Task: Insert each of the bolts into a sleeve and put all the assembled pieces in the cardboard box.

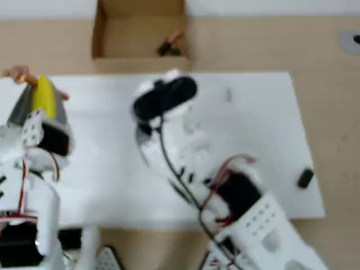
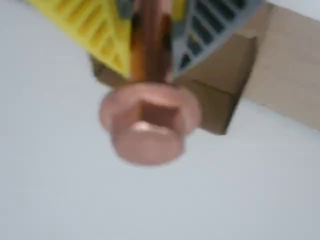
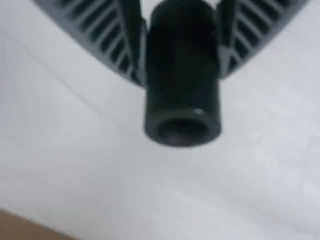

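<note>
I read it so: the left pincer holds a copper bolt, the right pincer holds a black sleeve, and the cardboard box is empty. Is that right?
The cardboard box is not empty: the high view shows two copper and black pieces lying in it. The left pincer does hold the copper bolt, the right pincer the black sleeve.

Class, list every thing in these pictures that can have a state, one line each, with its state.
Left claw: shut on the copper bolt.
Right claw: shut on a black sleeve.
Cardboard box: open on top, two assembled pieces inside.
Loose sleeve: lying free on the white mat.
</note>
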Tool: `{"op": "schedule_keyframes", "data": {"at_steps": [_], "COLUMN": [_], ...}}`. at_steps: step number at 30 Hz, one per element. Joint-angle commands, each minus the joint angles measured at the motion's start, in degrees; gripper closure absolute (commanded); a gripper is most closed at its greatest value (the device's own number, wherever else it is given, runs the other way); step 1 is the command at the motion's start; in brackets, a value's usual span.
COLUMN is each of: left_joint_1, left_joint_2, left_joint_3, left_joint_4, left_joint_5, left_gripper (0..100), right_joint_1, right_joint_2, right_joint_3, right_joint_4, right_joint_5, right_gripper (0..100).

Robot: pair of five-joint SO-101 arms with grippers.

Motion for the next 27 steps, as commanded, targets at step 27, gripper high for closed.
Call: {"op": "schedule_keyframes", "data": {"at_steps": [27], "left_joint_1": [17.67], "left_joint_2": [-0.48], "left_joint_3": [-24.44], "left_joint_4": [21.80], "left_joint_5": [-8.18], "left_gripper": [99], "right_joint_1": [-7.96], "right_joint_2": [6.02], "right_joint_3": [24.84], "right_joint_4": [-49.93], "right_joint_5": [8.79], "right_gripper": [98.9]}}
